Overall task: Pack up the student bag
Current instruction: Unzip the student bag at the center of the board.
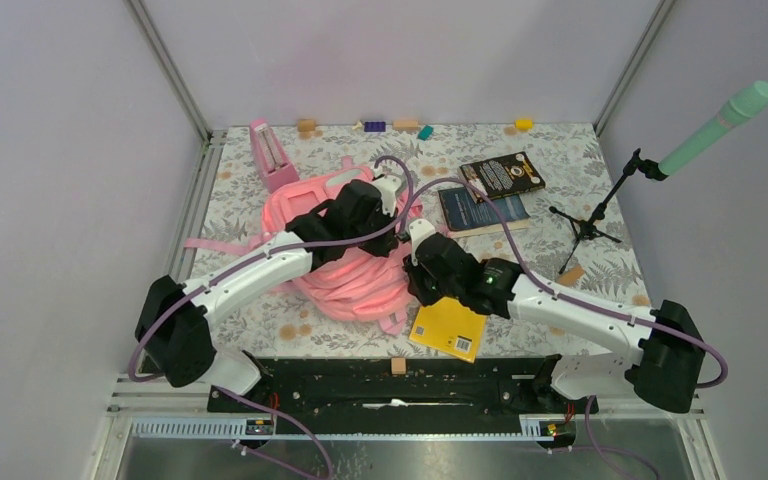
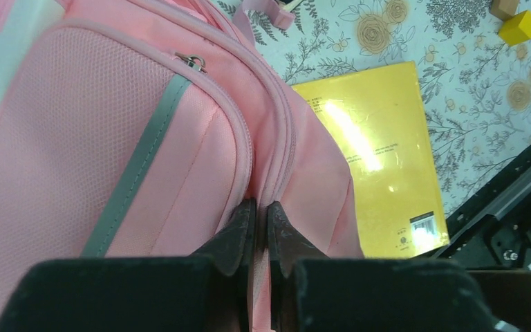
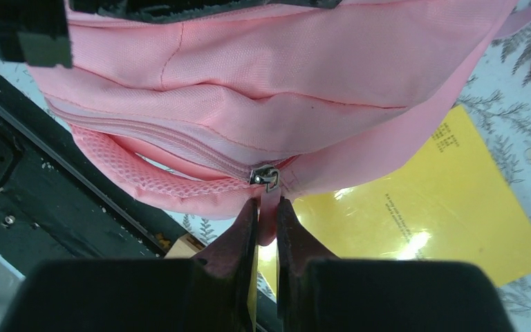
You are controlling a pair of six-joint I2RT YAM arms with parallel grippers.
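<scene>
Three books, yellow [image 1: 448, 328], blue [image 1: 482, 210] and black [image 1: 503, 175], lie outside the pink student bag [image 1: 360, 285] at centre-left of the top view, so packing seems barely begun: left gripper [image 2: 261, 207] pinches bag fabric, right gripper [image 3: 267, 206] clamps the zipper pull [image 3: 267, 177].

Walls: plain pale lilac-grey panels [image 1: 410, 50] on the left, back and right (none shows a window).
Frame: silvery metal posts [image 1: 169, 68] slant up from the two far corners of the table.
Table: covered by a light cloth [image 1: 580, 140] printed with grey leaves and tan flowers.
Near edge: a black plate [image 1: 340, 380] crosses the front, a ribbed pale rail [image 1: 190, 427] just below it.
Light: soft and even, with faint shadows.
</scene>
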